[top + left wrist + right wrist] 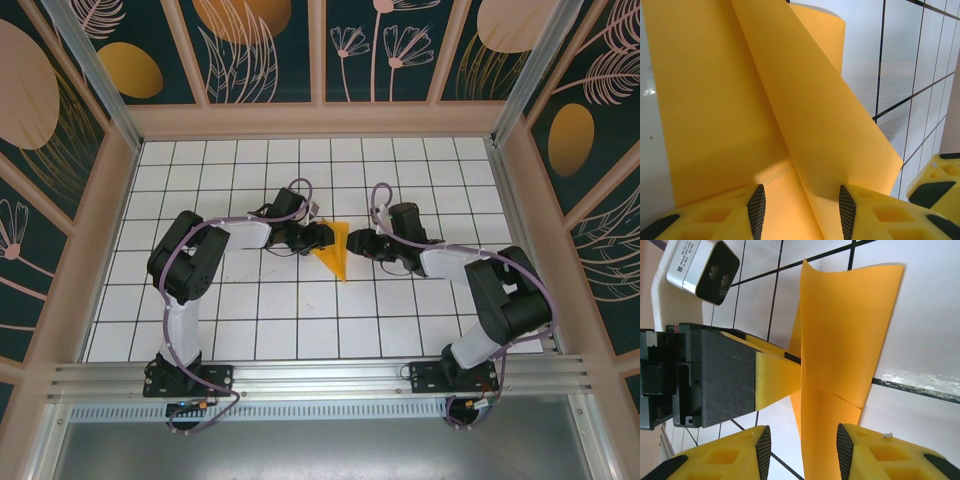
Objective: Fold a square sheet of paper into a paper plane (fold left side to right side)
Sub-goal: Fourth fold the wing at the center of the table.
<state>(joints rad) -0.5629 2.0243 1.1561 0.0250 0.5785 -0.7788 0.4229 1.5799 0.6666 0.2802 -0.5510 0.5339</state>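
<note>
Near the middle of the white tiled tabletop point(300, 310), between the two arms: the sheet of paper point(335, 250), bright orange, folded into a pointed wedge, tip toward the near edge. Left claw point(322, 237) against one side of it, right claw point(358, 243) just beside the other.

From the left wrist: left claw point(800, 200) with black pads apart. Between them the sheet of paper point(740, 100), one flat layer beneath and a raised flap above, its sharp crease slanting down to one pad. Paper touching that pad. Cannot tell whether pinched or merely lying loose in the gap. At the lower corner, over the tiles, one of the right claw's yellow fingers point(940, 170).

From the right wrist: right claw point(800, 440) spread, pads well apart. In the gap the sheet of paper point(845, 330), standing on edge, close against one pad and apart from the other. Coming in from the side, the left claw point(790, 360), yellow fingers up against the paper's far face. Above it a white wrist camera point(702, 270), dark lens face, printed label with a small code square on its casing; print too small to read.
</note>
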